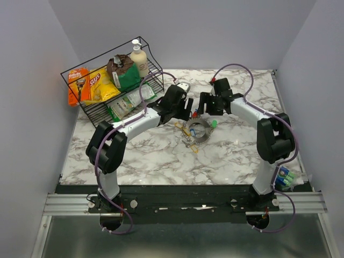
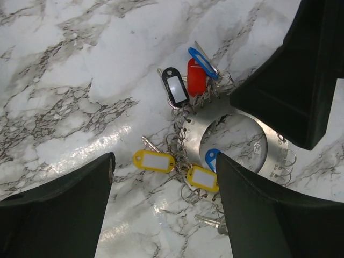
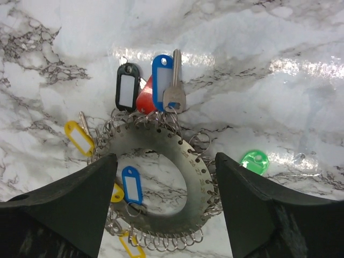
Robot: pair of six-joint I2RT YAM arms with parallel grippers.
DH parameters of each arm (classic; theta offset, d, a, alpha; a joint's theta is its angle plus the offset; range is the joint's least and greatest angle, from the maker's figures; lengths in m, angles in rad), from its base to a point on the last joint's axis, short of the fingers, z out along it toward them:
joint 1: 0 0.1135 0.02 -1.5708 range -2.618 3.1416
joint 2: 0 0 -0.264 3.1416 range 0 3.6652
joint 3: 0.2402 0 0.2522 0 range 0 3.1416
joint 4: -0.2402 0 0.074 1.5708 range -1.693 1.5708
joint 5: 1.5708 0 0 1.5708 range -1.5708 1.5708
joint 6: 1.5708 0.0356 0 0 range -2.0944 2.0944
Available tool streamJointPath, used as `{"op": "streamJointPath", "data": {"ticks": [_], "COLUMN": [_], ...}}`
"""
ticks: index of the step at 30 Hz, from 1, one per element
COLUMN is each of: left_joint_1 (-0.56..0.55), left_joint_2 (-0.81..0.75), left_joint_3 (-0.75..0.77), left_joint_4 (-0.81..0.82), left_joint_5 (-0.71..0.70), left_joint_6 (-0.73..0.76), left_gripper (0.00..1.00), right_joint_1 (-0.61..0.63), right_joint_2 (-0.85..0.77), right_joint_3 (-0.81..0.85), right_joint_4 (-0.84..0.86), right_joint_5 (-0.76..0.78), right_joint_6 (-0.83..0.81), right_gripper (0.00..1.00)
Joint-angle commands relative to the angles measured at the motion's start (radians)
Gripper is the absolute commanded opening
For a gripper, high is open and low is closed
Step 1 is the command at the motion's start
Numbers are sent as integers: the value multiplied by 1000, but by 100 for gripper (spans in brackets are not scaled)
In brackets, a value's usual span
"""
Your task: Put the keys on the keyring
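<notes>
- Near the middle of the bench the keyring lies flat: a broad silver ring crowded with small loops and coloured tags. A key lies at its near side; you cannot tell whether it is attached.
- Your left end effector hangs over the tags, jaws spread and empty. Close here and you may pinch a yellow tag, not a key.
- Your right end effector straddles the ring, also wide and empty. The silver key beside the blue tag is propped up at a tilt, so the fingers could skate off it or drag the whole ring.
- The two end effectors sit close together; converging further risks a collision.
- The wire basket in the far left corner stands well apart.
</notes>
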Motion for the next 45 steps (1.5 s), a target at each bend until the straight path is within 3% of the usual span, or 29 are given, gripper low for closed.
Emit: {"op": "streamJointPath", "data": {"ticks": [1,7,13,26,36,45], "left_joint_1": [3,17,52,88,106,147], "left_joint_2": [16,15,48,153,165,151], "left_joint_3": [32,15,-2,41,10,-34], "left_joint_4": [20,40,97,92,125,124], "left_joint_5": [55,70,186,219,288,266], "left_joint_6": [-14,-26,-75,-112,-132,-157], "left_gripper": [84,84,77,71,57,58], "right_joint_1": [4,5,4,16,27,97], "right_joint_2": [48,88,83,45,40,19], "right_joint_3": [63,115,109,89,78,51], "right_joint_4": [-16,-14,-16,-4,-7,-7], "right_joint_5": [39,10,8,-53,-84,-116], "right_joint_6": [-12,-6,0,-14,-5,-8], "right_gripper": [75,63,63,63,63,63]}}
